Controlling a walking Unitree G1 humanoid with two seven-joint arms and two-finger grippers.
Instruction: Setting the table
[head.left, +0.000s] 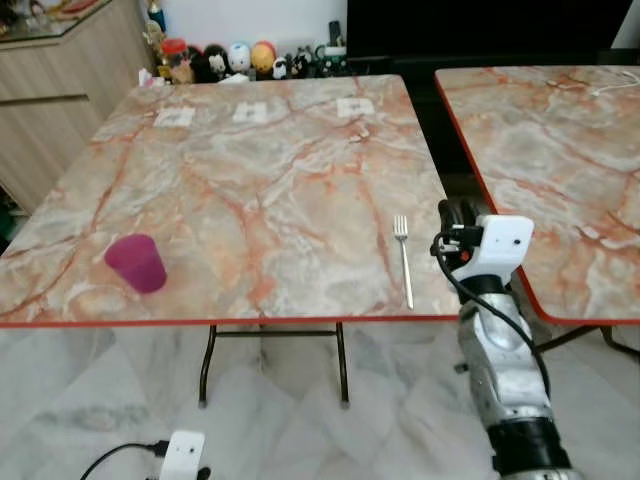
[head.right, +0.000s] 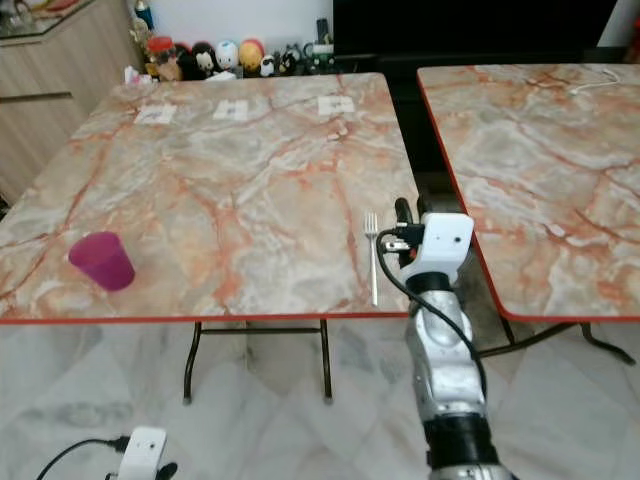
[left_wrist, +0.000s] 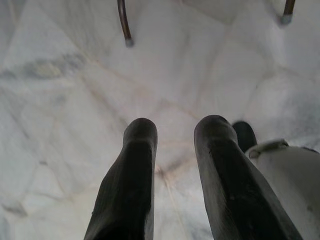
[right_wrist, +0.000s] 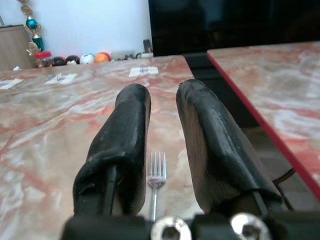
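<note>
Fork (head.left: 403, 258) lies flat on the marble table (head.left: 260, 190), near the front edge toward the front-right corner, tines pointing at the far edge. Pink cup (head.left: 137, 263) stands upright near the front-left corner, well apart from it. Right gripper (head.left: 455, 218) is up at the table's right edge, just beside the fork, not touching it. A second marble table (head.left: 560, 160) stands to the right, across a gap. Toys and figurines line the wall past the far edge.

Right eye view: same layout; right arm rises from the floor side into the gap between the tables.

Left wrist view: left gripper (left_wrist: 175, 145) hangs low over the tiled floor, fingers a narrow gap apart, holding nothing. Table leg feet show beyond it.

Right wrist view: the right gripper's two fingers (right_wrist: 125, 135) are narrowly parted and empty, with the fork's tines showing between them on the tabletop.

Risks, as a judgement: the fork is thin and flat on hard marble, so a pinch may slip off it or skid it toward the front edge and off. The jaws sit close to the right edge and could knock the rim.
</note>
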